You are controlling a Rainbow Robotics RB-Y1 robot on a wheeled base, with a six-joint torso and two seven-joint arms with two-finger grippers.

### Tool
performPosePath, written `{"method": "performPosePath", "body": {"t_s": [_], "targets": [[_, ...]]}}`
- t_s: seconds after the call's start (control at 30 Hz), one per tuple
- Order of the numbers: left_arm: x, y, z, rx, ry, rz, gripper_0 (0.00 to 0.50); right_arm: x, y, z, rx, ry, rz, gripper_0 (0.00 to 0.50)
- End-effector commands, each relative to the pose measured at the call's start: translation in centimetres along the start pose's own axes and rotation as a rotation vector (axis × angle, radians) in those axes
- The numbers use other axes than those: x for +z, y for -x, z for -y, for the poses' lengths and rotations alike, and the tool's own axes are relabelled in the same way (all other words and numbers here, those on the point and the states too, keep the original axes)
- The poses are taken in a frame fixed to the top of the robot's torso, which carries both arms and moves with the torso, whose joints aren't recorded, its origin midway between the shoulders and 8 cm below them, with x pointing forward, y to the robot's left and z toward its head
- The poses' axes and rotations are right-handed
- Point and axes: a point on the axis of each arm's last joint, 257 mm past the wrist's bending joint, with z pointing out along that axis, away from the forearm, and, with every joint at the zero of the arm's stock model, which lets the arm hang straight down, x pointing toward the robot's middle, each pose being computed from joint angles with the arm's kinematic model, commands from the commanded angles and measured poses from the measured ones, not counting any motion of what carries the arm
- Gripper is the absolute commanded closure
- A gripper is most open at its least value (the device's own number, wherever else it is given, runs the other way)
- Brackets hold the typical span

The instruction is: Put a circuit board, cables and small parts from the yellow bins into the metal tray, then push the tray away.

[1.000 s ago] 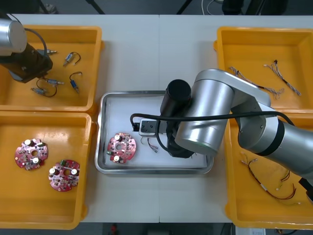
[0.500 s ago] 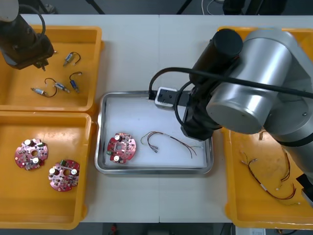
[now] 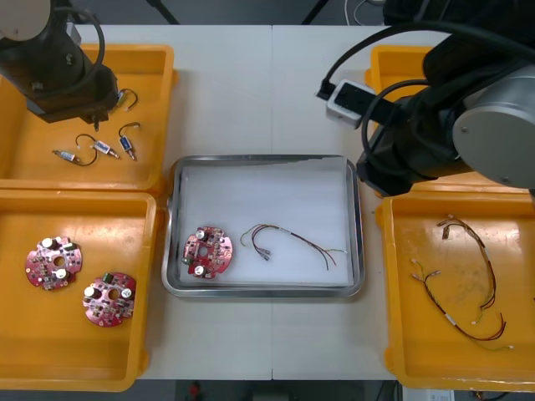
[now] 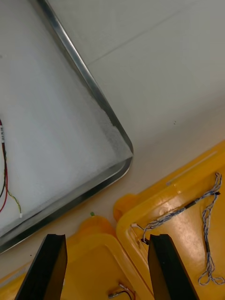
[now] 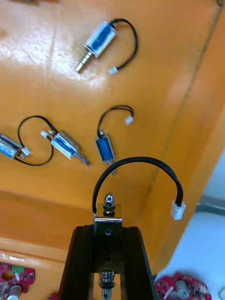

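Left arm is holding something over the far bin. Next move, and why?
Probably swing the left gripper across to the metal tray: it is shut on a small metal part above the yellow bin, and the tray holds a circuit board and a cable but no such part. Right gripper: open beside the tray's corner.

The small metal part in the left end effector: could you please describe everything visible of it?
The small metal part is a silvery block with a rounded pin at one end and a spring at the other. A black lead loops from it to a white connector. It is clamped between the black fingers of the left end effector, held above the yellow bin where four similar parts lie.
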Motion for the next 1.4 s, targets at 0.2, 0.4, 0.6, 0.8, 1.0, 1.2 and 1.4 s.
{"method": "performPosePath", "body": {"t_s": [0.2, 0.4, 0.6, 0.8, 1.0, 1.2, 1.4], "targets": [[-2.0, -3.5, 5.9, 0.184, -0.07, 0.003, 0.5, -2.7, -6.2, 8.7, 0.227, -0.168, -0.038, 0.0], [-1.2, -6.6, 9.5, 0.281, -0.096, -0.007, 0.5, -3.0, -8.8, 11.8, 0.339, -0.193, -0.065, 0.0], [0.5, -9.6, 12.9, 0.346, -0.136, -0.035, 0.5, -2.5, -11.4, 14.1, 0.434, -0.181, -0.111, 0.0], [2.4, -11.9, 14.3, 0.39, -0.137, -0.056, 0.5, -1.4, -13.0, 16.3, 0.514, -0.153, -0.165, 0.0], [4.7, -13.0, 14.6, 0.386, -0.128, -0.084, 0.5, -0.3, -15.2, 18.2, 0.531, -0.12, -0.244, 0.0], [6.9, -13.1, 14.3, 0.374, -0.115, -0.093, 0.5, 0.5, -16.9, 19.5, 0.539, -0.057, -0.302, 0.0], [9.1, -13.1, 13.7, 0.378, -0.073, -0.081, 0.5, 1.0, -17.8, 21.3, 0.523, -0.056, -0.317, 0.0]]}}
